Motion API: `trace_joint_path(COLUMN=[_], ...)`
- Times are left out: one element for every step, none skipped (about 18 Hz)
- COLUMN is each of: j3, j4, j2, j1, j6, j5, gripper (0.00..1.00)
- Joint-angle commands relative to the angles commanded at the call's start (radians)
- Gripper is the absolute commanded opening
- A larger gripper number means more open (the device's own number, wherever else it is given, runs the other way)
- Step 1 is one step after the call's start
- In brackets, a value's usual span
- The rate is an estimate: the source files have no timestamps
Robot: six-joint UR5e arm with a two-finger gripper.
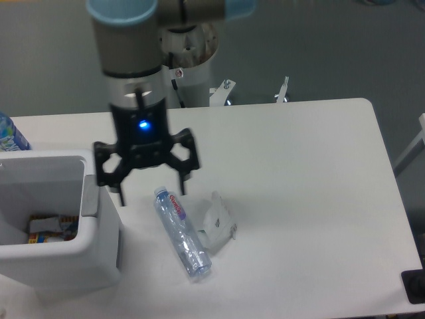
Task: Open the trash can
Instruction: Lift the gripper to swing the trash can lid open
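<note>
1. Trash can [46,262]: large white boxy bin, rounded corners, at the table's left edge
2. Lid open; interior exposed, colourful packaging visible at the bottom

We can make out a pink-red brand label near the neck of the clear plastic bottle [181,232] lying on the worktop [299,173], but its lettering is too small for us to read. The blue-labelled bottle [9,134] at the worktop's left edge shows print we cannot read either.
</note>
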Motion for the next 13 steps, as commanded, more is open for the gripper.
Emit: trace_joint_path(j3=[-0.011, -0.012, -0.012, -0.014, -0.014, -0.017, -0.023, -0.032, -0.046, -0.064, -0.077, -0.086, -0.086], j4=[-0.006, -0.026, -0.063, -0.110, -0.164, -0.214, -0.254, -0.274, -0.279, -0.278, -0.278, -0.276, -0.275], j2=[0.015, 0.018, 0.025, 0.032, 0.040, 0.049, 0.057, 0.064, 0.071, 0.086, 0.097, 0.100, 0.100], j1=[0.021, 0.035, 0.055, 0.074, 0.095, 0.112, 0.129, 0.143, 0.153, 0.164, 0.184, 0.202, 0.210], j6=[0.055, 0.109, 0.182, 0.262, 0.349, 0.438, 0.530, 0.610, 0.668, 0.707, 0.735, 0.756, 0.769], j5=[0.064, 0.085, 0.088, 0.090, 0.090, 0.094, 0.115, 0.146, 0.165, 0.168, 0.162, 0.157, 0.156], gripper=[1.00, 1.00, 1.00, 1.00, 1.00, 1.00, 1.00, 1.00, 1.00, 1.00, 1.00, 1.00, 1.00])
